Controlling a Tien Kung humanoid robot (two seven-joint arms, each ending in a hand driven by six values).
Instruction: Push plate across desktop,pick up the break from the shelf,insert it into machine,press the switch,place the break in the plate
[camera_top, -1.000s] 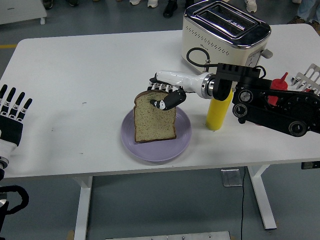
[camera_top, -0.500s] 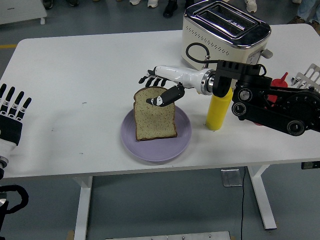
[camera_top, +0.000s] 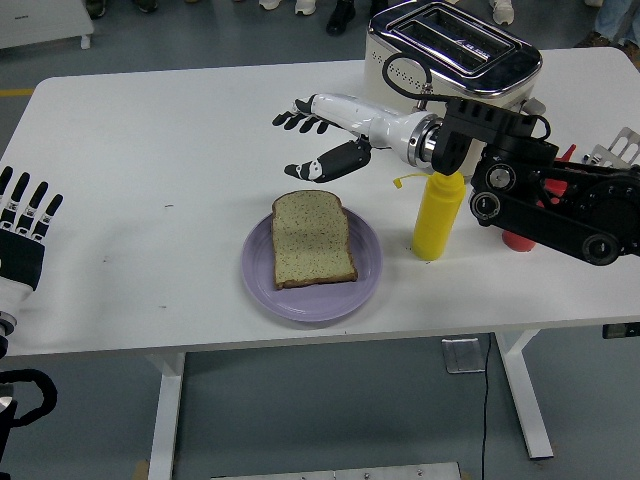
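Your bread (camera_top: 313, 239) lies flat on the plate (camera_top: 262, 284), a purple dish near the table's (camera_top: 150, 160) front edge, roughly mid-width — the slice covers the plate's middle and back, and its crust top points away from you. Your right hand (camera_top: 318, 140) hangs in the air above and just behind the plate, clear of the bread, fingers spread wide and holding nothing; the four dark-tipped fingers (camera_top: 296, 121) fan out toward the left and the thumb sits lower, apart from them. The white forearm runs back to the right into the black arm (camera_top: 540, 195), which crosses in front of a red bottle (camera_top: 520, 238) and partly hides it. A yellow bottle (camera_top: 437, 212) stands upright just right of the plate, not touching it, with the wrist passing over its top. Behind them the toaster (camera_top: 450, 60) stands at the far edge, cream with a chrome top, both slots showing nothing inside from this angle. At the right edge you can see a bit of the metal rack (camera_top: 618, 158). Your left hand (camera_top: 25, 225) hangs in the air at the left edge of the table, well away from everything — fingers straight, side by side and empty.
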